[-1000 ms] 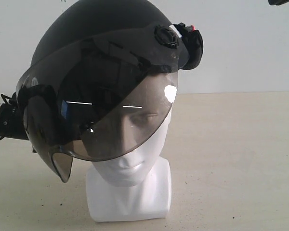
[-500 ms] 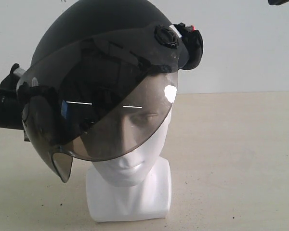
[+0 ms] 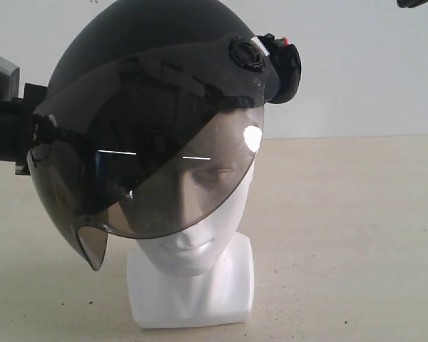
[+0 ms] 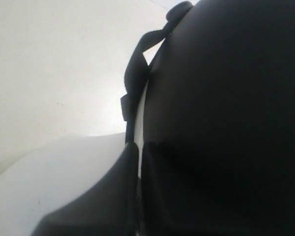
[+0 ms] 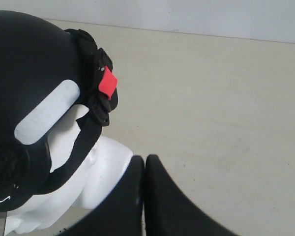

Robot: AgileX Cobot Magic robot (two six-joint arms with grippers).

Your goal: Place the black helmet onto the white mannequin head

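Note:
The black helmet (image 3: 150, 43) sits tilted on the white mannequin head (image 3: 200, 246), and its smoky visor (image 3: 157, 164) hangs over the face. My left arm (image 3: 3, 125) is at the helmet's left side, with its tip hidden behind the shell. In the left wrist view the left gripper (image 4: 138, 147) is shut, close against the helmet (image 4: 226, 98), with nothing seen between the fingers. My right gripper (image 5: 145, 160) is shut and empty. It hovers beside the mannequin head (image 5: 103, 167) and to the right of the helmet (image 5: 24, 59), higher than its strap buckle with a red tab (image 5: 107, 82).
The head stands on a beige table (image 3: 357, 228) in front of a pale wall. A dark piece of the right arm (image 3: 419, 3) shows at the top right corner of the exterior view.
The left arm has risen along the helmet's left side. Helmet, head and right arm have not visibly moved.

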